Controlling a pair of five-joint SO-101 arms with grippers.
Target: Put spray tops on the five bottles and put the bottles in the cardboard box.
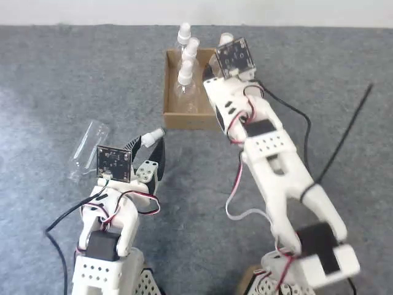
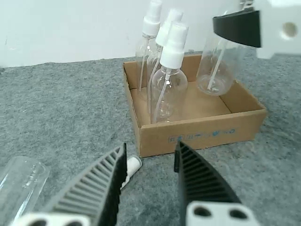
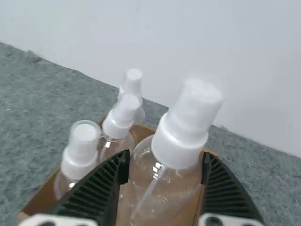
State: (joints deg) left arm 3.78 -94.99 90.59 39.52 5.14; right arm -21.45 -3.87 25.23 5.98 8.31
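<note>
Up at the top centre of the high view, the right gripper (image 3: 164, 160) is clamped on a capped bottle (image 3: 157, 188). It holds the bottle upright in the right half of the cardboard box (image 1: 184, 118), beside three more capped bottles (image 1: 186, 86) standing along the box's left side. Toward the lower left, the left gripper (image 2: 150, 148) has its jaws parted, with a loose spray top (image 2: 131, 165) lying on the grey carpet (image 1: 49, 74) by their tips, and further left an uncapped bottle (image 1: 89, 147) lies on its side.
</note>
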